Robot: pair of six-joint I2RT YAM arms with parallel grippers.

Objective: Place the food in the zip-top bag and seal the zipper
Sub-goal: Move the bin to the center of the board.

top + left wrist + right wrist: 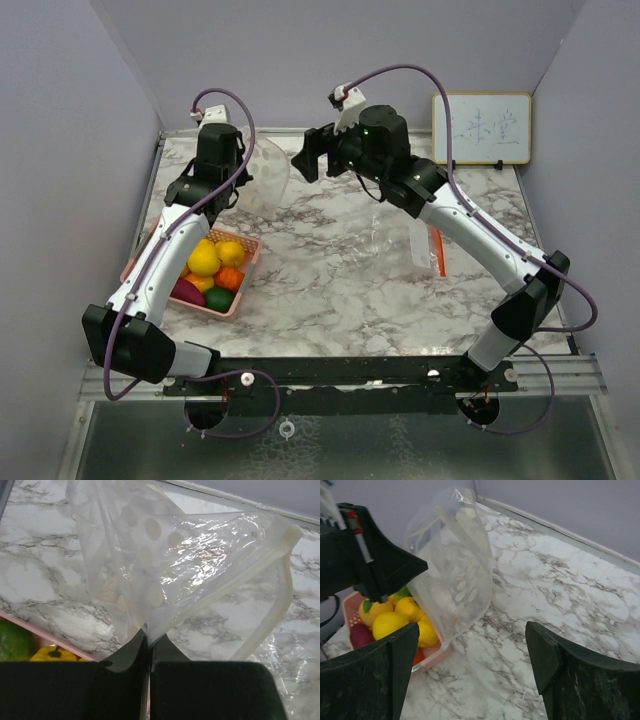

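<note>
Glossy yellow fruit (390, 624) (lemons, perhaps)

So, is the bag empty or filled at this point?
Empty: the clear bag shows nothing inside, and the toy food sits in the pink basket.

Two arms, both white-shelled with black joints, the left arm (165, 255) and the right arm (480, 235) a matching pair. A purple cable (245, 125) loops over each, white connector (347, 97) on top. Tiny green light (367, 128) on the right wrist. Chunky black wedge fingers on the left claw (148, 636) and right claw (472, 645). Black screw-dotted rail (340, 372) at the base.
</note>
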